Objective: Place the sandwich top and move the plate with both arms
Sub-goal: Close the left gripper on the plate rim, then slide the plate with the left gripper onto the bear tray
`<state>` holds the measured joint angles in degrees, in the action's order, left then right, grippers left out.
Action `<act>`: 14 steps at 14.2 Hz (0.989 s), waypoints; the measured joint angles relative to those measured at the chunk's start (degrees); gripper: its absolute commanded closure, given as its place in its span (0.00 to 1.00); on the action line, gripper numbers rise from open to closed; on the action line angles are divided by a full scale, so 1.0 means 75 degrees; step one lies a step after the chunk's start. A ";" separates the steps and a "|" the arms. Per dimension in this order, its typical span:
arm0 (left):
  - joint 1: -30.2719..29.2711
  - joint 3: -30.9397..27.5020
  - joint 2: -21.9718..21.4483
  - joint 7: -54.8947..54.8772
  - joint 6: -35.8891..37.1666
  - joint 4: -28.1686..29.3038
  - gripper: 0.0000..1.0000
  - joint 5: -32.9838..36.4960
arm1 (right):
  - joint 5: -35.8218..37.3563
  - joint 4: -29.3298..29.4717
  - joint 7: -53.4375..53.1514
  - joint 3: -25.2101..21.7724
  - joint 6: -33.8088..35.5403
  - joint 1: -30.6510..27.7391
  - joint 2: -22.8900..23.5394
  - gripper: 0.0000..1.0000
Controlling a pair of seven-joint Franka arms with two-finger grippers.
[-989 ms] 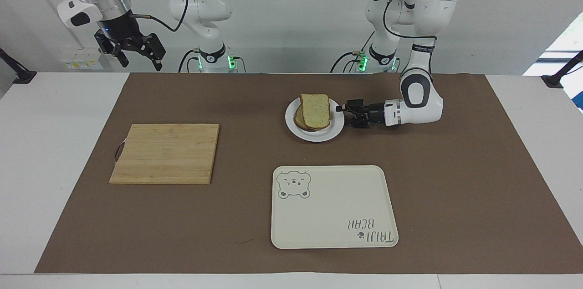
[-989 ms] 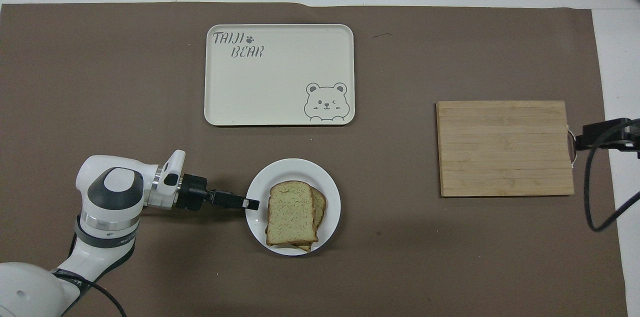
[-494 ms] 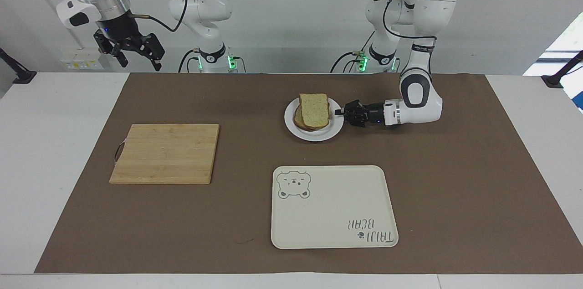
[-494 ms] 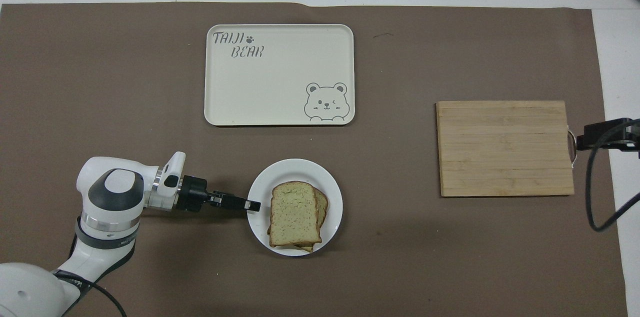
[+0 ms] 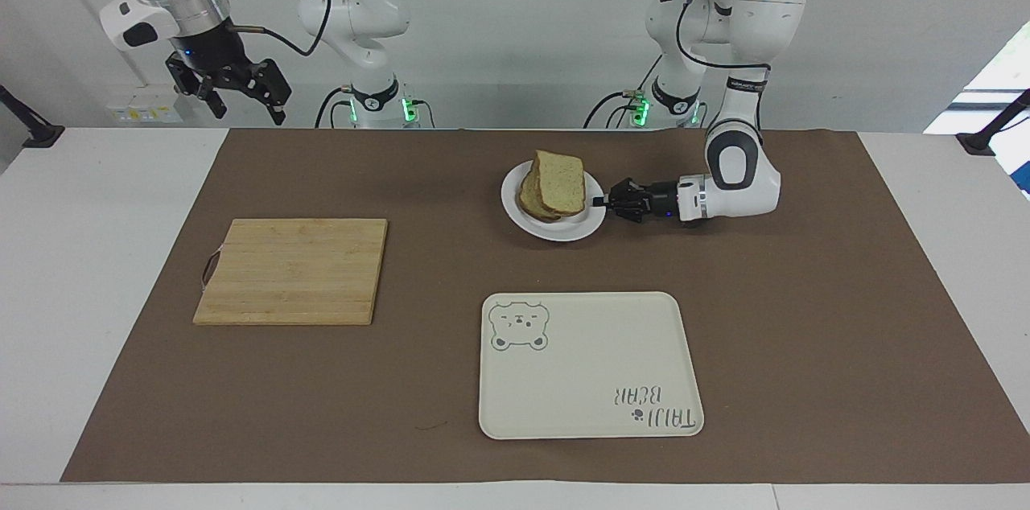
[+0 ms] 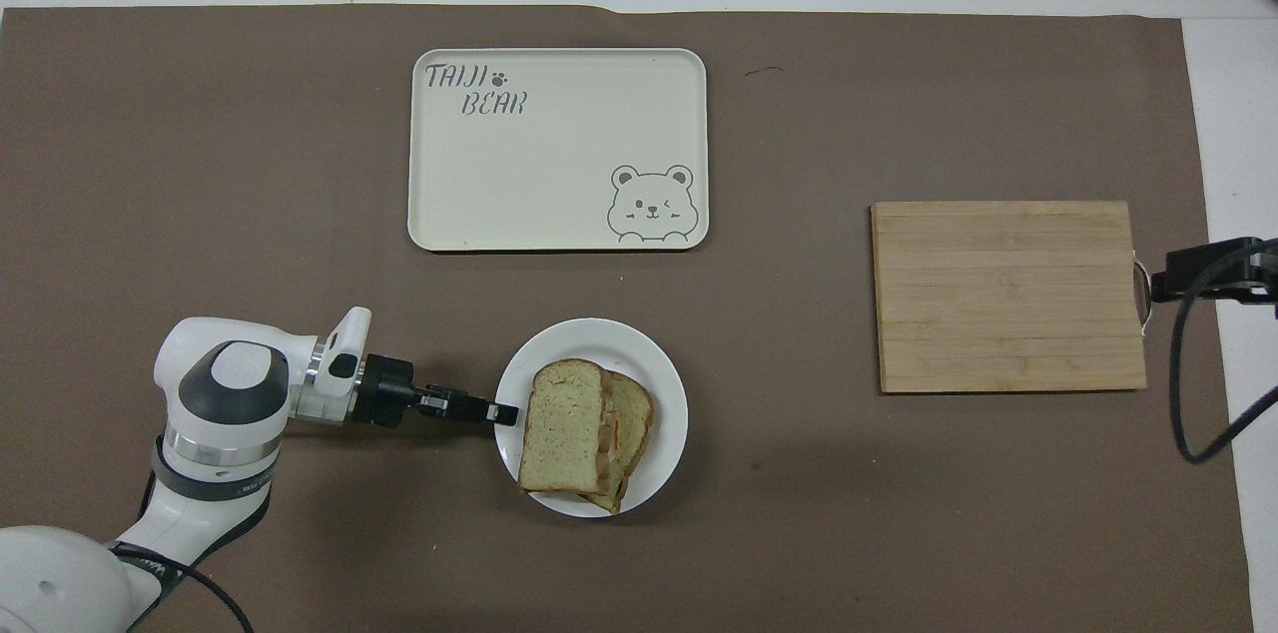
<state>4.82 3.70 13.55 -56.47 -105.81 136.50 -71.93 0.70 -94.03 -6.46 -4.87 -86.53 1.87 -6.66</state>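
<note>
On the brown mat near the robots' end of the bench, the plate [image 5: 553,204] carries the sandwich, its sandwich top [image 5: 561,182] lying skewed over the lower slice and tilted toward the left arm's side; the left gripper [image 5: 601,202] lies low and level, pinched onto the plate's rim at that side; the right gripper [image 5: 235,94] waits high over the right arm's end of the bench, fingers spread wide. The plate looks stiff, glazed and likely slippery, so a one-sided rim hold may tip it; the bread is soft, light and liable to slide. The bear tray [image 5: 590,365] and cutting board [image 5: 293,271] lie farther from the robots.
</note>
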 measured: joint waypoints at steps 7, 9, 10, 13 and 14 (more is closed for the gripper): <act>0.0002 -0.0005 0.0000 0.0012 -0.0001 0.0018 1.00 0.0000 | 0.0000 0.0000 0.0000 -0.0001 0.0001 0.0000 0.0000 0.00; 0.0002 -0.0015 0.0000 0.0043 0.0005 -0.0006 1.00 0.0000 | 0.0000 0.0000 0.0000 -0.0001 0.0001 0.0000 -0.0002 0.00; 0.0002 -0.0023 -0.0001 0.0080 0.0016 -0.0032 1.00 0.0000 | 0.0000 0.0000 0.0000 -0.0001 0.0001 0.0000 -0.0004 0.00; 0.0001 -0.0045 -0.0017 0.0454 0.0118 -0.0218 1.00 0.0035 | 0.0000 0.0000 0.0000 -0.0001 0.0001 0.0000 -0.0012 0.00; 0.0001 -0.0050 -0.0032 0.0617 0.0135 -0.0307 1.00 0.0092 | 0.0000 0.0000 0.0000 -0.0001 0.0001 0.0000 -0.0013 0.00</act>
<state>4.83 3.33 13.31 -51.84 -104.80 134.20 -71.24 0.70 -94.03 -6.46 -4.88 -86.52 1.87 -6.76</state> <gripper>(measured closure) 0.947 0.000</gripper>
